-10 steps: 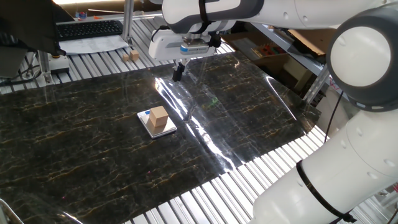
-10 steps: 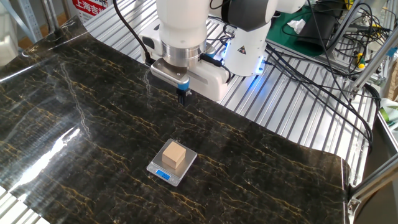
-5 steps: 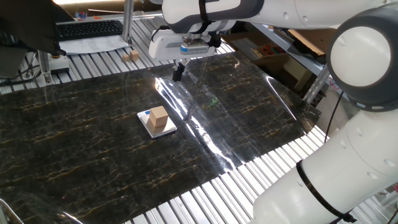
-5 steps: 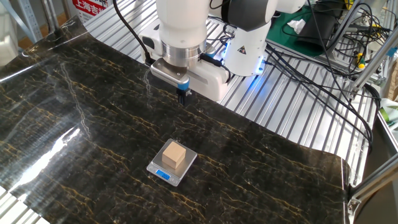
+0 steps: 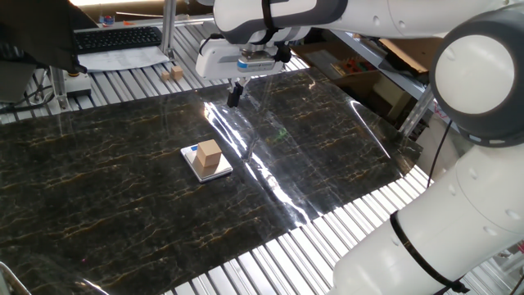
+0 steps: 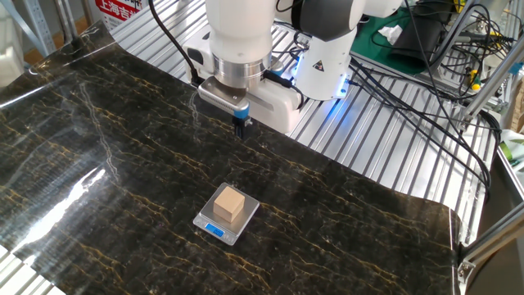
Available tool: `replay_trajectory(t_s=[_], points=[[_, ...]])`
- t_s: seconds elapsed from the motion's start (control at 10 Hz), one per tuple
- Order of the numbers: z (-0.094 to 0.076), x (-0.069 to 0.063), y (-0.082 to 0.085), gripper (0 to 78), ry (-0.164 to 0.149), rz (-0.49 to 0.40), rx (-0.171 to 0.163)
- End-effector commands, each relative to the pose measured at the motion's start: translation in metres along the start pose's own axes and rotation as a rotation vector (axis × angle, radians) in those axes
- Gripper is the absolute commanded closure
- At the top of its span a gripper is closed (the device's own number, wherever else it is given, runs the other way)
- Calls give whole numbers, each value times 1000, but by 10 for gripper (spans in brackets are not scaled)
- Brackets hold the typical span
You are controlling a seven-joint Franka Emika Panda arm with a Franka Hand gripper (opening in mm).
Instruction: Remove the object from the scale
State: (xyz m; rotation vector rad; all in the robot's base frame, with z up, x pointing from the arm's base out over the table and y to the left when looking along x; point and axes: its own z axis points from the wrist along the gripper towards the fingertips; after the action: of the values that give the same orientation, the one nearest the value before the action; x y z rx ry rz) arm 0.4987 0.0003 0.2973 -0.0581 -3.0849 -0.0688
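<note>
The cube (image 6: 230,202) sits square on the scale (image 6: 214,228), no long axis. The gripper (image 6: 241,128) hangs above the mat, well apart, fingers pressed together, empty.

Bright, even overhead light and sharp focus in both views. White glare streaks cross the glossy black marble-patterned counter (image 5: 123,197) beside the thin white-silver square scale (image 5: 206,164); shadows stay faint.
</note>
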Motion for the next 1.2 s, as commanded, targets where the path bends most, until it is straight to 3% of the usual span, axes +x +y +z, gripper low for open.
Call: replay_trajectory(t_s=[0.1,0.9,1.2], points=[[-1,-1,0,776,-3,1,-1],[2,-2,1,776,-25,20,6],[8,-5,3,776,-26,23,29]])
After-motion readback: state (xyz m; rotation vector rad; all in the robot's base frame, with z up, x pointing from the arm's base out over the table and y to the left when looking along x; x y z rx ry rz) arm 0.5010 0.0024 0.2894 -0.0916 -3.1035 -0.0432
